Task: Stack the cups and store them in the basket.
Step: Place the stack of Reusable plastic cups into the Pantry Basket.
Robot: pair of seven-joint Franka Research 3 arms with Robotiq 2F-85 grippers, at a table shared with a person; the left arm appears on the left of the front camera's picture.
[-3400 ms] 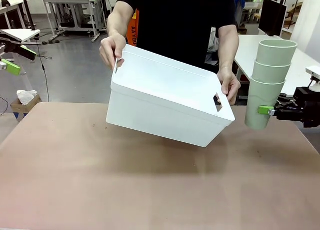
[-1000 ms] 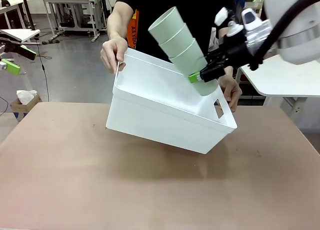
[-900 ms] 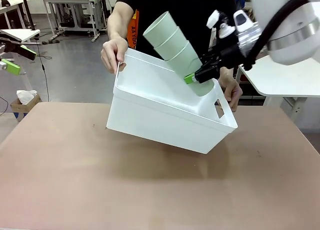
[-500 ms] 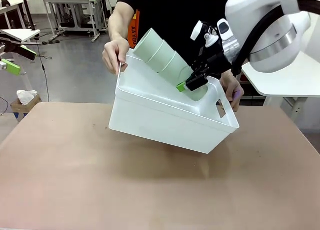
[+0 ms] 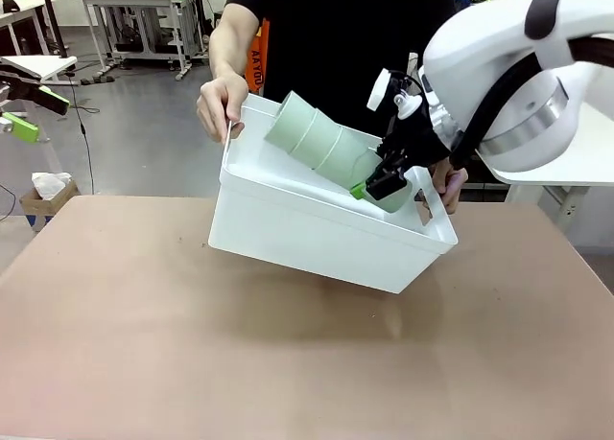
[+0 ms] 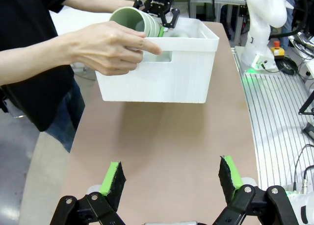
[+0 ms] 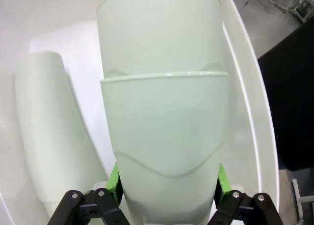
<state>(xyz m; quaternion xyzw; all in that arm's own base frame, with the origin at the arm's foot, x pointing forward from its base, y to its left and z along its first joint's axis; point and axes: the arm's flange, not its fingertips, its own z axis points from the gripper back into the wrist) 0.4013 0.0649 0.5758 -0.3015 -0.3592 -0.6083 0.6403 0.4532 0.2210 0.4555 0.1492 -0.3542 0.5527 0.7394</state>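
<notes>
Print visible behind the person; right hand (image 5: 375,186) grips cups (image 5: 321,148) inside basket (image 5: 317,234).

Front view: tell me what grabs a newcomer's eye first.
The right gripper lowers a tilted stack of mint-green cups into the white basket. A person's hands hold that basket tipped above the table. Another cup lies inside already.

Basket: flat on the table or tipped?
Tipped. The person's hands hold the white basket off the table, its opening tilted toward the right gripper, which lowers the stacked cups in.
</notes>
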